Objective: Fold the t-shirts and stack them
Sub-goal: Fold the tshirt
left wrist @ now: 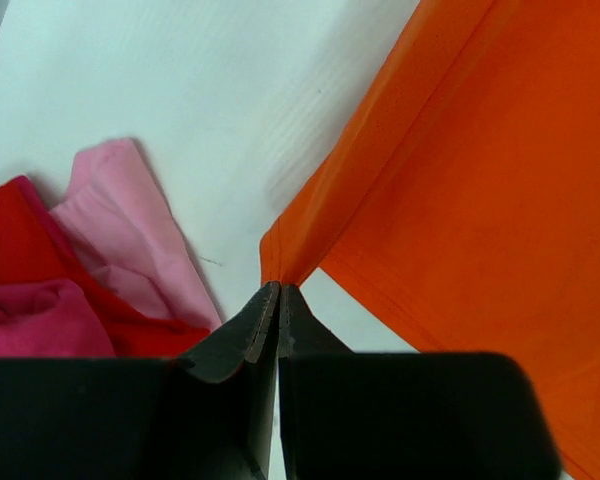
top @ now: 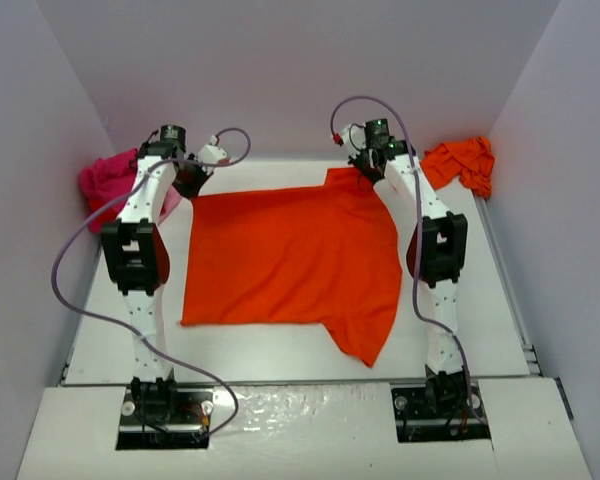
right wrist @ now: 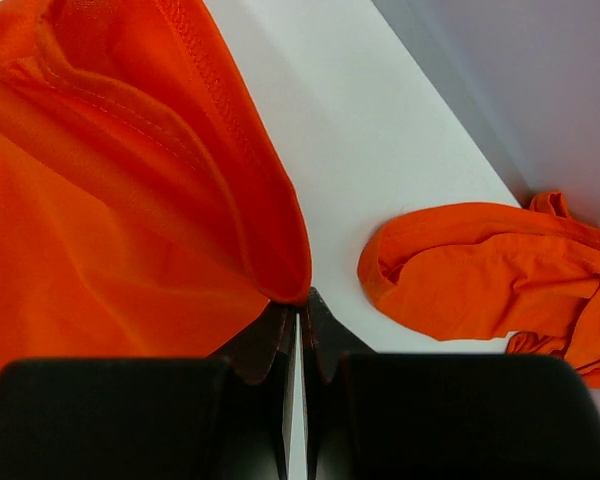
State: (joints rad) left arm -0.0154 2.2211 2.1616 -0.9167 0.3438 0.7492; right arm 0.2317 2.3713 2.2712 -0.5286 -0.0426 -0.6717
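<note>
The orange-red t-shirt lies spread flat and unfolded across the middle of the white table, with one sleeve pointing toward the near edge. The left gripper is closed tight on the shirt's far-left corner, with a small peak of cloth pinched between its tips. The right gripper is likewise clamped on the far-right part of the shirt, where a stitched edge bunches up, seemingly a sleeve opening. As I judge it, the task is at an early stage: this shirt is laid out and gripped at two far points, ready for a first fold, but no crease is made and no folded stack shows anywhere. Counting outward from it, one shirt is spread on the table. At the table's far-left corner sits a heap of loose shirts. The left wrist view shows a pale pink piece, a red piece and a magenta piece in it. That is probably three shirts, though they overlap and run out of frame, so the number is unsure. At the far-right corner lies a crumpled orange bundle, at least one shirt. There are two grippers, both on the same shirt, and nothing is folded or stacked yet.
</note>
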